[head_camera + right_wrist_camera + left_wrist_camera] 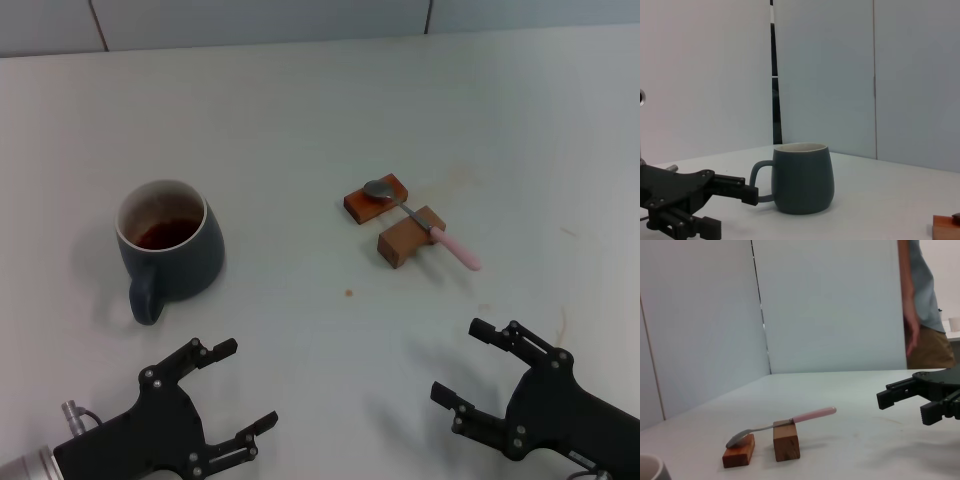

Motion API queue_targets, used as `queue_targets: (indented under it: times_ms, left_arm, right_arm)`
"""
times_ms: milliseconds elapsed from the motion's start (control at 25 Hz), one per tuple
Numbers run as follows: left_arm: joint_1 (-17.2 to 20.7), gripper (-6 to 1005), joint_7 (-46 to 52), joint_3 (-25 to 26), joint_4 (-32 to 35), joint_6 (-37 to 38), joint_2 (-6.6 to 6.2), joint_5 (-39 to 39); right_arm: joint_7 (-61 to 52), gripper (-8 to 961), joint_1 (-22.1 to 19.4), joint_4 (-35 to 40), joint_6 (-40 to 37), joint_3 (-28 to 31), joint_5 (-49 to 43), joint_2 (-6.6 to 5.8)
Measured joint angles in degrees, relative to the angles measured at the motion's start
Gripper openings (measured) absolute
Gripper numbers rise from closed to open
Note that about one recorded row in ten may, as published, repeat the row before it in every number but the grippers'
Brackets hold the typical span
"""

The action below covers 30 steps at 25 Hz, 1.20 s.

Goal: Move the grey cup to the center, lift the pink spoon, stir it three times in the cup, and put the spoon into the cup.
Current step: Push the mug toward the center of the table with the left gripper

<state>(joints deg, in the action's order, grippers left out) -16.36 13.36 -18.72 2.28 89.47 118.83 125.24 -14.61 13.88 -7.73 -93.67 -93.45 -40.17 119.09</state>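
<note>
The grey cup (170, 250) stands upright on the left of the white table, its handle toward me, with dark reddish-brown liquid inside; it also shows in the right wrist view (802, 177). The pink spoon (420, 225) lies across two brown wooden blocks (392, 220) right of centre, bowl on the far block, pink handle pointing toward the front right; the left wrist view shows it too (785, 425). My left gripper (232, 385) is open, near the front edge, in front of the cup. My right gripper (468, 362) is open at the front right, short of the spoon.
White panels close the table's far edge (300, 25). A person (922, 305) stands beyond the table in the left wrist view. A small brown spot (348, 293) lies on the table (300, 110) in front of the blocks.
</note>
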Motion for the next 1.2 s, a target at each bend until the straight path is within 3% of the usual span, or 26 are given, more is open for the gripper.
queue_targets:
  times_ms: [440,640,680,840,920,1120,1200]
  left_arm:
    - [0.31,837,-0.34,0.88,-0.01,0.38,0.01,-0.43]
    - [5.57,772,-2.09,18.86,0.52,13.22,-0.41,-5.92]
    - [6.73,756,-4.65,26.07,0.73,15.06,-0.44,-7.39]
    - [6.96,628,-15.76,38.85,-1.10,10.16,-0.09,-9.40]
    - [5.90,553,-23.74,41.13,-3.53,5.37,-0.08,-9.54]
    - [2.10,352,-41.40,40.85,-9.64,-8.22,0.20,-9.18]
    - [2.10,271,-41.40,40.85,-9.64,-8.22,0.20,-9.18]
  right_arm:
    - [-0.67,815,0.25,0.00,-0.01,-0.20,0.00,0.00]
    - [-0.66,816,0.26,0.00,-0.02,-0.08,0.00,-0.01]
    - [-0.66,816,0.26,0.00,-0.02,-0.07,0.00,0.00]
    - [-0.67,816,0.26,-0.01,-0.02,-0.06,0.00,0.00]
    - [-0.67,816,0.27,0.00,-0.03,-0.08,0.00,-0.02]
    - [-0.67,816,0.27,0.00,-0.01,-0.07,0.01,-0.08]
    - [-0.68,816,0.27,0.00,-0.01,-0.06,0.01,-0.09]
